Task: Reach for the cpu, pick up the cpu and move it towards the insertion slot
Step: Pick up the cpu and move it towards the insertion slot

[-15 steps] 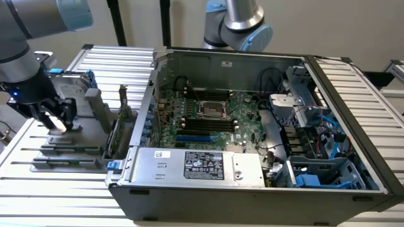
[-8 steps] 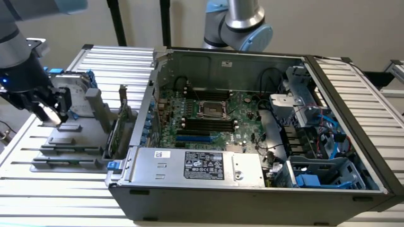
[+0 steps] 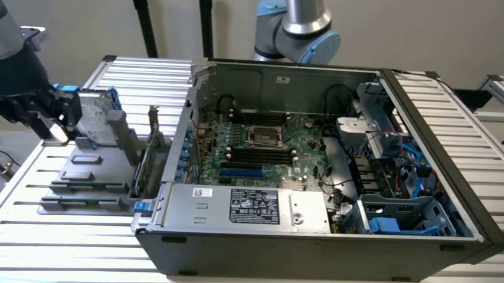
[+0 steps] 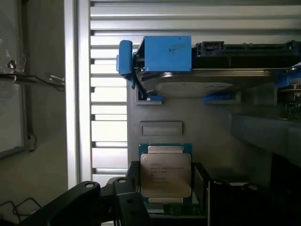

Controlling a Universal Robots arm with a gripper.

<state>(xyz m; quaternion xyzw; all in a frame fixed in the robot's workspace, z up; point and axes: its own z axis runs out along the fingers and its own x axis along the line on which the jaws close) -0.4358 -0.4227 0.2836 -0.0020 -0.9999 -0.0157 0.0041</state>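
cpu [image 4: 165, 175] | face-up near the hard drive [image 4: 197, 87], right at the tool [image 3: 52, 127] | grip: I cannot tell if closed | I'd square onto its edges, squeeze gently, lift level, clear of the drive.

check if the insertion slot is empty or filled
Empty: the insertion slot shows a dark bare centre inside its metal frame.

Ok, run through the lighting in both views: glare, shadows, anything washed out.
Exterior view: soft, even light; the slatted table is bright, the inside of the computer case is dimmer, and the insertion slot sits in that dimmer part. Wrist view: the table's slats are washed out, the cpu face is evenly lit without glare, and what lies nearest the camera is in deep shadow.
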